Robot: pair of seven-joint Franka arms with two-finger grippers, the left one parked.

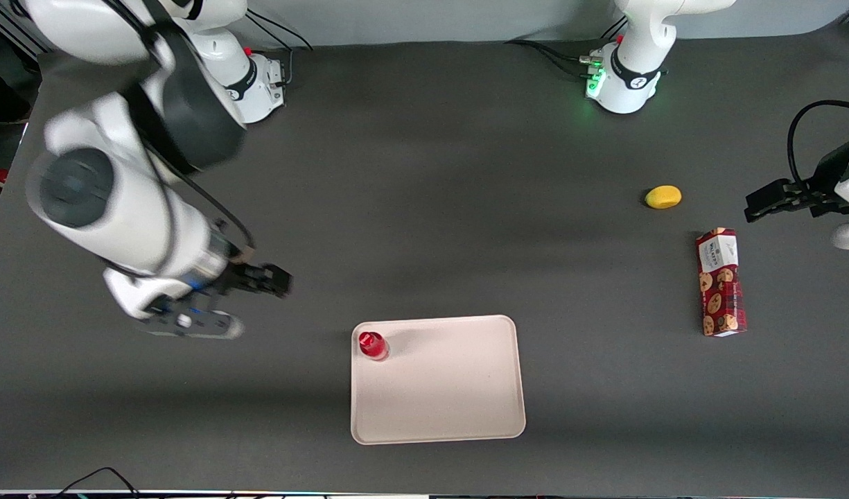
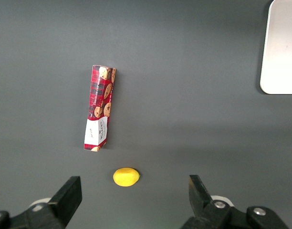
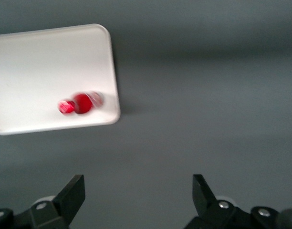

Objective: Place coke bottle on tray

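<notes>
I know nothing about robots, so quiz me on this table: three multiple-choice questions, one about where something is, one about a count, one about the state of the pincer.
1. Where is the small glossy red coke bottle?
A. on the bare table
B. on the cream-white rectangular tray, near a corner
C. on the cookie box

2. How many loose things lie off the tray?
A. two
B. none
C. four

3. How is the working arm's pincer?
A. shut on the bottle
B. open, holding nothing
C. gripping the tray

Answers:
1 B: the bottle stands inside the tray's rim.
2 A: only the small yellow lemon-like object and the red cookie-patterned box, both toward the parked arm's end.
3 B: its fingers are spread, above bare table beside the tray.
</notes>
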